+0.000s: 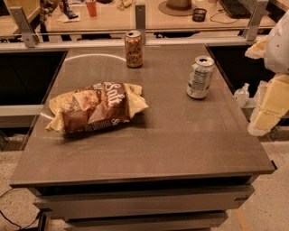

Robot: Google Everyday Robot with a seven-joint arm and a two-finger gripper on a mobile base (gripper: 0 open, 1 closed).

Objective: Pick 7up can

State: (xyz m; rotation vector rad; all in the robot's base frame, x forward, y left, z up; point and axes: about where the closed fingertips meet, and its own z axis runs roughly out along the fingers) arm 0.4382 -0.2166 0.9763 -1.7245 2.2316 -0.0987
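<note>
ops: Tabletop (180,149) near edge closest, grey-brown, glossy. Next up: chip bag (95,108), brown with yellow lining, crumpled, lying left of centre.
dev: Location of 7up can (200,77)?
ops: Far right part of tabletop, upright, silver top, white print panel toward near side. Well apart from chip bag. Touching nothing.
dev: Other can?
ops: Second one: brown-gold can (133,49), upright, far edge, about centre, left of 7up can and farther back.
dev: End effector (265,113)?
ops: At right edge of view, off the tabletop's right side, nearer than 7up can, apart from it. Pale, blocky. Open or closed: open. Hold on anything: none.
dev: Background?
ops: Rail (81,44) along far edge, then desk (113,18) with red cup (91,7) and black mesh pot (199,15).
</note>
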